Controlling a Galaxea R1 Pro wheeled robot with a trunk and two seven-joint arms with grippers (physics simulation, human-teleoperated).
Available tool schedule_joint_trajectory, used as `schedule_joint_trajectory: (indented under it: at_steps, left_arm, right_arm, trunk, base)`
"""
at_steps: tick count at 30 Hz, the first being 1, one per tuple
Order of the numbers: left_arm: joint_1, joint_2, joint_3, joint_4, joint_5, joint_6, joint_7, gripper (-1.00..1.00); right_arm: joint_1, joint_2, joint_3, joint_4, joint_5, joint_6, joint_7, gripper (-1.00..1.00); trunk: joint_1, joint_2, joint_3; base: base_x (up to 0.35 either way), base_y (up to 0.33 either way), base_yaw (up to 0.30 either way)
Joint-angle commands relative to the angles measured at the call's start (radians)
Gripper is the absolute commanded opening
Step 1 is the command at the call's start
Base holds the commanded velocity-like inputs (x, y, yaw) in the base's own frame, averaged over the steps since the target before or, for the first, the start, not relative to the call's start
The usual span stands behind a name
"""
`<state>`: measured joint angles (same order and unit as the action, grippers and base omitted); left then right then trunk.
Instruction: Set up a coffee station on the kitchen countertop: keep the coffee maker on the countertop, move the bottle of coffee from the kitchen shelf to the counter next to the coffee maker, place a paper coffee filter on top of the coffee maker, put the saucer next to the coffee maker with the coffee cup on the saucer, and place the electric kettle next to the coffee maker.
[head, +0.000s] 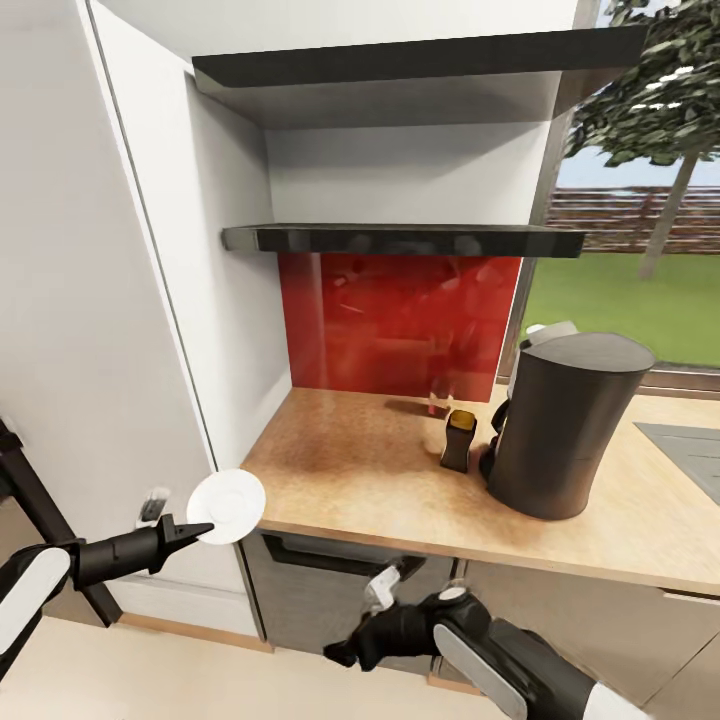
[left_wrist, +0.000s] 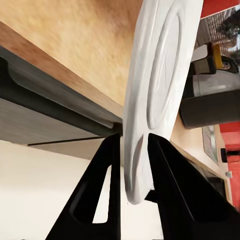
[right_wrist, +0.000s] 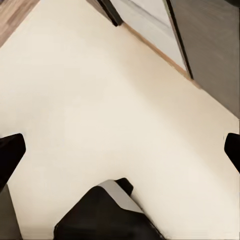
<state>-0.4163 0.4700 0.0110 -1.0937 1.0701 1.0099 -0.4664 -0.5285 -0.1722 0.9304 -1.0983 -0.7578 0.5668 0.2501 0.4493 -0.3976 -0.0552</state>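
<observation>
My left gripper (head: 203, 528) is shut on the rim of the white saucer (head: 230, 505), held on edge just off the countertop's (head: 360, 480) front left corner. In the left wrist view the saucer (left_wrist: 157, 85) stands between the black fingers (left_wrist: 105, 195), with the countertop (left_wrist: 90, 45) behind it. The tall dark grey coffee maker (head: 568, 432) stands on the counter, and the small brown bottle of coffee (head: 459, 440) stands right beside it. The thin glossy kitchen shelf (head: 400, 238) hangs above. My right gripper (head: 345, 652) hangs low in front of the cabinets, open (right_wrist: 121, 150) over the floor.
A tall white cabinet side (head: 190, 300) borders the counter on the left. A red backsplash (head: 400, 320) lines the back wall. A grey sink (head: 690, 450) lies to the right. A thicker dark board (head: 400, 65) sits higher up. Something white (head: 548, 332) peeks behind the coffee maker's top.
</observation>
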Motion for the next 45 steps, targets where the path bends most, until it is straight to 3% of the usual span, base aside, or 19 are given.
schedule_joint_trajectory:
  at_steps: [1, 4, 7, 10, 12, 16, 20, 23, 28, 30, 34, 37, 41, 45]
  left_arm:
    - [-0.001, 0.000, 0.001, 0.000, -0.006, 0.004, -0.006, -1.00]
    - [-0.001, 0.000, 0.001, -0.001, -0.005, 0.004, -0.008, -1.00]
    - [-0.001, -0.001, 0.001, -0.001, -0.004, 0.004, -0.009, -1.00]
    - [-0.001, -0.003, -0.004, -0.002, -0.004, 0.003, -0.009, -1.00]
    - [-0.001, -0.006, -0.008, -0.002, -0.004, 0.001, -0.009, -1.00]
    - [-0.001, -0.014, -0.007, -0.013, -0.005, -0.006, -0.009, -1.00]
    - [-0.001, -0.062, -0.011, -0.048, -0.013, -0.015, -0.005, -1.00]
    - [-0.001, -0.106, -0.012, -0.057, -0.017, -0.018, 0.000, -1.00]
    - [-0.001, -0.149, -0.010, -0.059, -0.036, -0.028, 0.006, -1.00]
    - [-0.001, -0.164, -0.009, -0.055, -0.047, -0.039, 0.015, -1.00]
    - [-0.001, -0.191, -0.008, -0.026, -0.056, -0.088, 0.061, -1.00]
    - [-0.003, -0.212, -0.013, 0.016, -0.057, -0.141, 0.117, -1.00]
    - [-0.012, -0.262, -0.045, 0.042, -0.059, -0.175, 0.212, -1.00]
    - [-0.015, -0.280, -0.059, 0.037, -0.057, -0.181, 0.269, -1.00]
  right_arm:
    - [0.003, -0.001, 0.047, 0.005, -0.002, 0.003, 0.000, 1.00]
    - [0.008, -0.001, 0.175, 0.026, -0.004, 0.000, -0.003, 1.00]
    - [0.009, 0.000, 0.240, 0.069, -0.005, -0.001, -0.005, 1.00]
    - [0.010, 0.009, 0.266, 0.194, -0.009, -0.004, -0.007, 1.00]
    - [0.010, 0.019, 0.270, 0.282, -0.011, -0.011, -0.007, 1.00]
    - [0.010, 0.084, 0.271, 0.519, -0.012, -0.068, -0.036, 1.00]
    - [0.010, 0.186, 0.271, 0.785, -0.014, -0.112, -0.217, 1.00]
    - [0.010, 0.233, 0.271, 0.909, -0.015, -0.119, -0.334, 1.00]
    - [0.016, 0.247, 0.270, 0.961, -0.029, -0.120, -0.375, 1.00]
    - [0.021, 0.248, 0.269, 0.966, -0.077, -0.120, -0.379, 1.00]
    - [0.025, 0.249, 0.270, 0.969, -0.222, -0.120, -0.381, 1.00]
    - [0.026, 0.249, 0.270, 0.970, -0.279, -0.121, -0.382, 1.00]
    - [0.028, 0.249, 0.270, 0.971, -0.308, -0.123, -0.381, 1.00]
    - [0.032, 0.249, 0.270, 0.970, -0.318, -0.136, -0.381, 1.00]
  trunk:
    - [0.001, -0.002, -0.002]
    - [0.001, -0.002, -0.002]
    - [0.001, -0.002, -0.002]
    - [0.001, -0.002, -0.002]
    - [0.001, -0.002, -0.002]
    - [0.001, -0.002, -0.002]
    - [0.001, -0.002, -0.002]
    - [0.001, -0.002, -0.002]
    - [0.001, -0.002, -0.002]
    - [0.001, -0.002, -0.002]
    - [0.001, -0.002, -0.002]
    - [0.001, -0.002, -0.002]
    - [0.001, -0.002, -0.002]
    - [0.001, -0.002, -0.002]
  base:
    - [0.000, 0.000, 0.000]
    - [0.000, 0.000, 0.000]
    - [0.000, 0.000, 0.000]
    - [0.000, 0.000, 0.000]
    - [0.000, 0.000, 0.000]
    - [0.000, 0.000, 0.000]
    - [0.000, 0.000, 0.000]
    - [0.000, 0.000, 0.000]
    - [0.000, 0.000, 0.000]
    - [0.000, 0.000, 0.000]
    - [0.000, 0.000, -0.090]
    - [0.000, 0.000, -0.215]
    - [0.000, 0.000, -0.253]
    - [0.000, 0.000, -0.262]
